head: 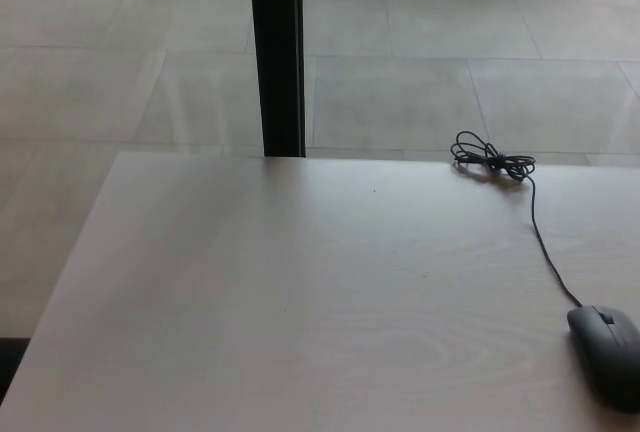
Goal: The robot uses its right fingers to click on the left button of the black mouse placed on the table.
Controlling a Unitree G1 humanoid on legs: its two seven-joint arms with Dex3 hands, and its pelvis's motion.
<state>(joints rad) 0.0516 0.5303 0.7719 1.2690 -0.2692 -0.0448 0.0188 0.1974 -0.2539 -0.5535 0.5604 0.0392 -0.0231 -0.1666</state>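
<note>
A black mouse (608,356) lies at the lower right edge of the frame on a pale wooden table (300,312), partly cut off. Its long axis runs up-left, the cable (545,252) trailing to a coiled bundle upper right. Neither robot hand is in view, so their fingers cannot be judged; the right hand would likely be nearer.

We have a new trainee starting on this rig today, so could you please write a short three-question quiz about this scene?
1. True or false: a robot hand rests on the black corded mouse.
2. Where is the bundled part of the thin black cable? A) at the far edge of the pale wooden table B) under the mouse C) on the floor
3. Fill in: the mouse lies at the table's near ____ corner.

Key: 1 false, no hand is in view; 2 A; 3 right.
</note>
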